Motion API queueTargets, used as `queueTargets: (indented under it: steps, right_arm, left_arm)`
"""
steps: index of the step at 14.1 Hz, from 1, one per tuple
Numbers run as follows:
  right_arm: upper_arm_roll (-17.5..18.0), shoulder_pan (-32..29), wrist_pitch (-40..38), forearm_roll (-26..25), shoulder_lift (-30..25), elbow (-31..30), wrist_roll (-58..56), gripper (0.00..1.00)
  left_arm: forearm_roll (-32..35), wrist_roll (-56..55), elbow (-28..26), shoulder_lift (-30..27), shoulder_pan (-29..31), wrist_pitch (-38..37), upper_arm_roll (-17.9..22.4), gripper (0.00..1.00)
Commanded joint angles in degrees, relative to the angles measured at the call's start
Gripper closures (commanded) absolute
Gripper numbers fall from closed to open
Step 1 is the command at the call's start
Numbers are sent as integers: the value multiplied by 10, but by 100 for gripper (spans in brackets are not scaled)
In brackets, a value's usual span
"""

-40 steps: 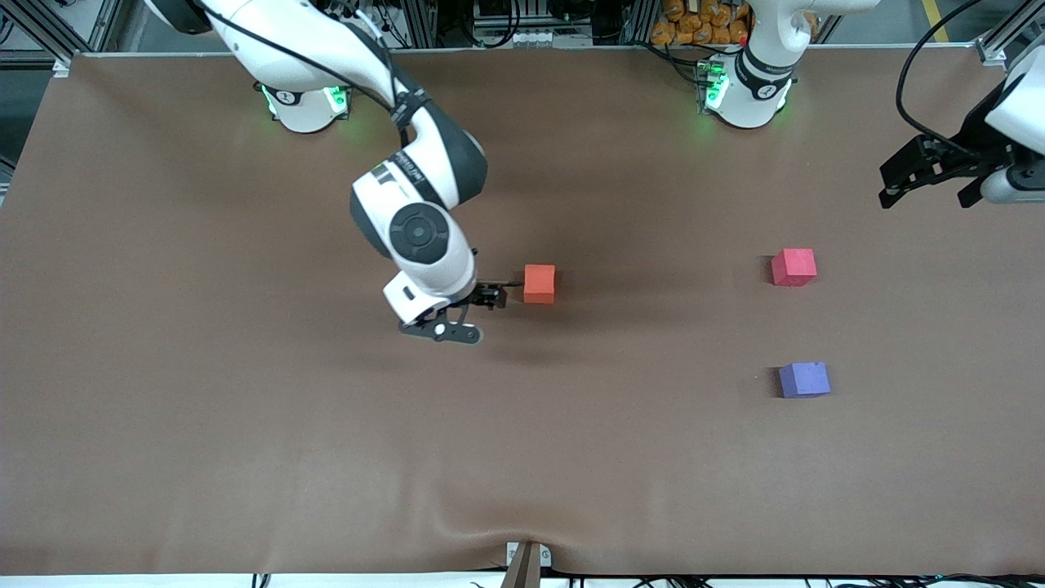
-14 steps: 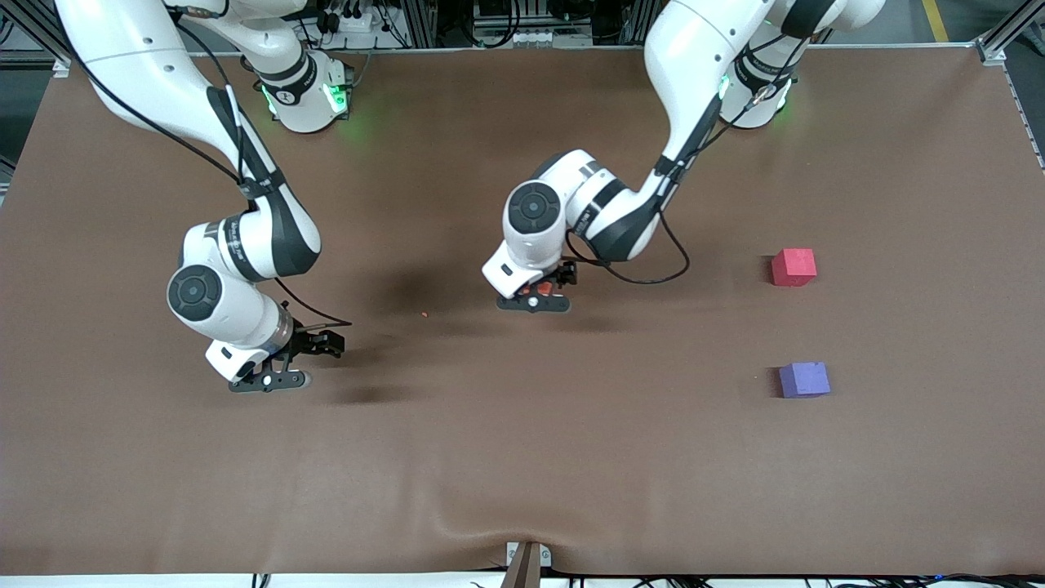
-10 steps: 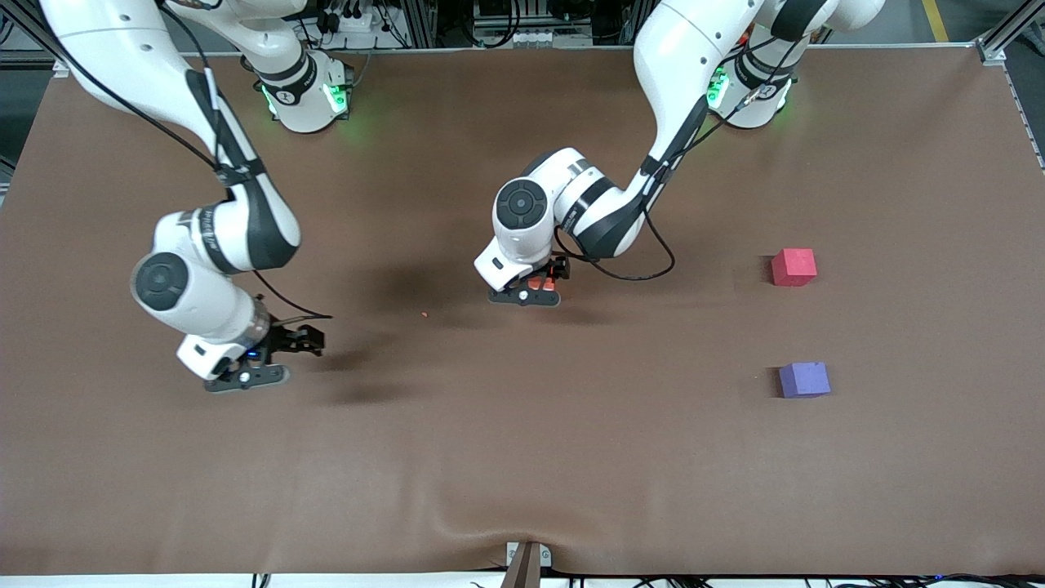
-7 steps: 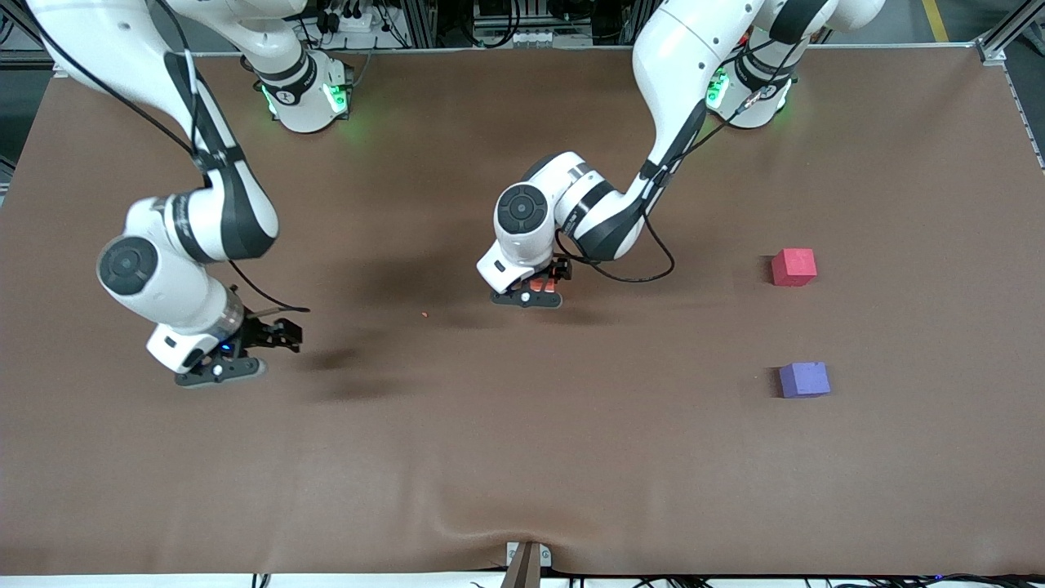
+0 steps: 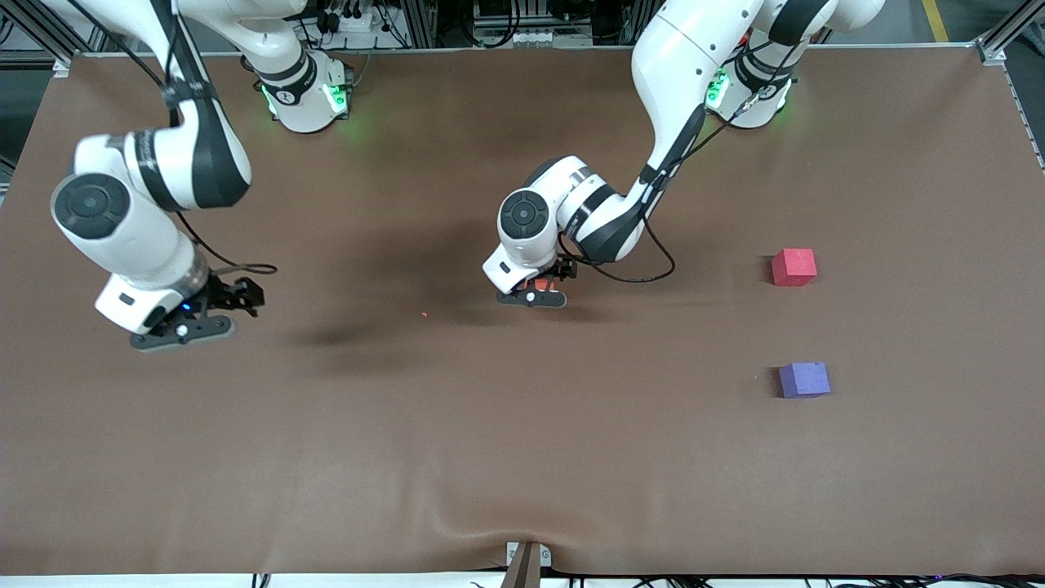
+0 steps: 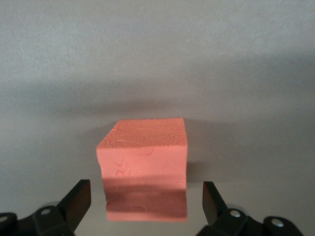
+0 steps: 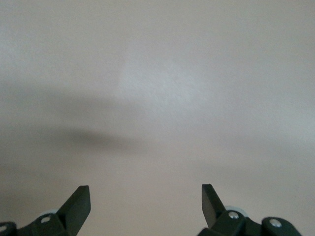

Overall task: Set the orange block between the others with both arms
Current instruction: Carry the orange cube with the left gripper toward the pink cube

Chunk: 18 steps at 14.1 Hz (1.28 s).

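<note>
Your right gripper (image 5: pixel 214 302) has pulled away toward its end of the table (image 5: pixel 522 457), fingers spread and empty. Your left gripper (image 6: pixel 146 209) now straddles the orange block (image 6: pixel 144 164) mid-table, fingers released, not yet clamped; red-pink cube (image 5: pixel 793 267) and purple cube (image 5: pixel 804 380) wait well apart.

Orange block (image 6: pixel 143 164) — red-pink cube (image 5: pixel 793 267), purple cube (image 5: pixel 804 380) — on brown table (image 5: pixel 522 457).

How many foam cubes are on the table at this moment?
3. The orange block sits mid-table between the open fingers of the left gripper, mostly hidden in the front view. The red-pink cube and purple cube lie toward the left arm's end, purple nearer the camera.
</note>
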Motion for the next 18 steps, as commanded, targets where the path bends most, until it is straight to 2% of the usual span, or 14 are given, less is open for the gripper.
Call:
queueTargets:
  steps: [1,2,3,5,7,10,13,14,16,18]
  right_arm:
    - [8,-21,-91,-12,-36,43,-22,0]
    - [9,-29,-127,-7,-35,75,-23,0]
    - [9,-30,-160,6,-34,106,-23,0]
    - [8,-39,-217,57,-33,160,-23,0]
    - [8,-45,-264,93,-34,196,-17,0]
    - [8,-51,-307,97,-34,245,-11,0]
    - [8,-76,-323,98,-31,274,13,0]
    - [8,-83,-323,99,-31,282,20,0]
    - [8,-107,-323,131,-30,284,33,0]
    - [10,-110,-330,143,-33,283,39,0]
  left_arm:
    - [-3,-5,0,2,-1,5,2,48]
    - [-6,-12,2,1,0,5,2,80]
    - [-5,-21,3,-2,1,5,2,100]
    - [-3,-19,7,-12,11,4,6,100]
    - [0,-20,1,-53,38,-5,6,100]
    - [0,-13,-8,-132,100,-48,5,100]
    - [3,31,-26,-184,181,-97,4,100]
    - [3,63,-42,-201,211,-106,4,100]
    - [3,157,-86,-226,275,-114,4,100]
    - [7,258,-138,-233,329,-108,5,100]
